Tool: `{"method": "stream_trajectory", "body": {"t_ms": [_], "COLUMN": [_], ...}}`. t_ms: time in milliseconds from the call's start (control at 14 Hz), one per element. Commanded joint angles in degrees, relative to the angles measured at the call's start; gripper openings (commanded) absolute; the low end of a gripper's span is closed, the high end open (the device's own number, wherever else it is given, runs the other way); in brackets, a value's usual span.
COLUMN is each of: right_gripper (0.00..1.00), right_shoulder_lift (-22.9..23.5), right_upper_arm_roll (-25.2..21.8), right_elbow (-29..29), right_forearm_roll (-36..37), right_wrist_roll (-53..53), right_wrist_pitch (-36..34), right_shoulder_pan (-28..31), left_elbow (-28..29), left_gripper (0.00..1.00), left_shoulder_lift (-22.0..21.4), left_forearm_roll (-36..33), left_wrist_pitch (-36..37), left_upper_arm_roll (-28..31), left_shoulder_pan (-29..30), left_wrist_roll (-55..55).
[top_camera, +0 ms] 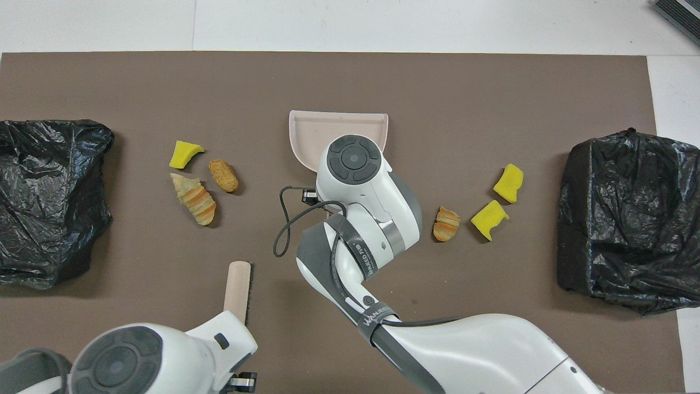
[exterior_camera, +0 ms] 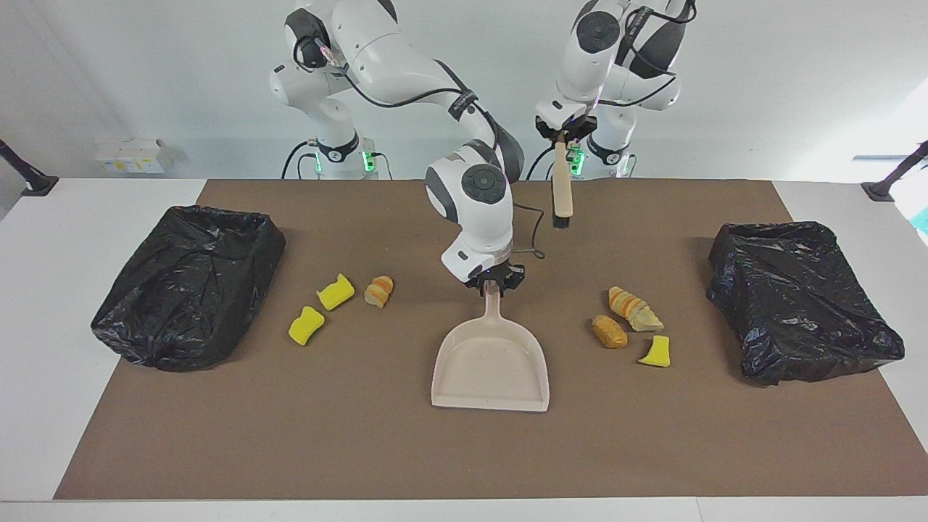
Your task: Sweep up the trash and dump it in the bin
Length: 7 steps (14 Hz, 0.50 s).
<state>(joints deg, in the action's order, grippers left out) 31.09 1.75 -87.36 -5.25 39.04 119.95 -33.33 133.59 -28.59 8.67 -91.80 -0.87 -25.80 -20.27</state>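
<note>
Nothing's swept yet: right gripper (exterior_camera: 493,284) is clamping the dustpan (exterior_camera: 491,362) handle mid-mat, left gripper (exterior_camera: 560,135) is dangling the brush (exterior_camera: 562,190) near the mat's robot-side edge, all six scraps (exterior_camera: 626,326) sitting loose, both bins (exterior_camera: 185,283) untouched.

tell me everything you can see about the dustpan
The dustpan is a pale beige, plastic-looking scoop with a flat tray, low raised walls on three sides and a straight handle. It lies flat on the brown mat mid-table, empty, its open edge pointing away from the robots and its handle toward them. The right gripper is closed on the handle's end. No scrap touches it; the trash pieces lie apart toward both ends of the table.
</note>
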Motion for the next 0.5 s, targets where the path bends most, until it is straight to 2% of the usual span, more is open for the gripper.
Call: {"method": "stream_trajectory", "body": {"t_ms": [0,215,429], "right_gripper": [0.00,0.00,0.00], "right_shoulder_lift": [-3.4,-6.3,-8.3], "right_upper_arm_roll": [-0.1,-0.1,-0.2], "right_elbow": [-1.9,-2.6,-2.7], "right_forearm_roll": [0.2,-0.1,-0.1], "right_wrist_roll": [-0.4,-4.9,-18.1], "right_wrist_pitch": [0.8,-0.4,-6.0], "right_shoulder_pan": [0.5,1.1,3.3], "left_elbow": [-8.5,-18.3,-24.0], "left_gripper": [0.00,0.00,0.00], "left_shoulder_lift": [6.1,14.4,21.2], "left_forearm_roll": [-1.0,-1.4,-6.1], "left_wrist_pitch": [1.7,1.9,0.7], "left_upper_arm_roll": [-0.6,-0.6,-0.6], "left_shoulder_pan": [7.8,14.0,16.6], "left_wrist_roll": [4.5,4.6,5.9]}}
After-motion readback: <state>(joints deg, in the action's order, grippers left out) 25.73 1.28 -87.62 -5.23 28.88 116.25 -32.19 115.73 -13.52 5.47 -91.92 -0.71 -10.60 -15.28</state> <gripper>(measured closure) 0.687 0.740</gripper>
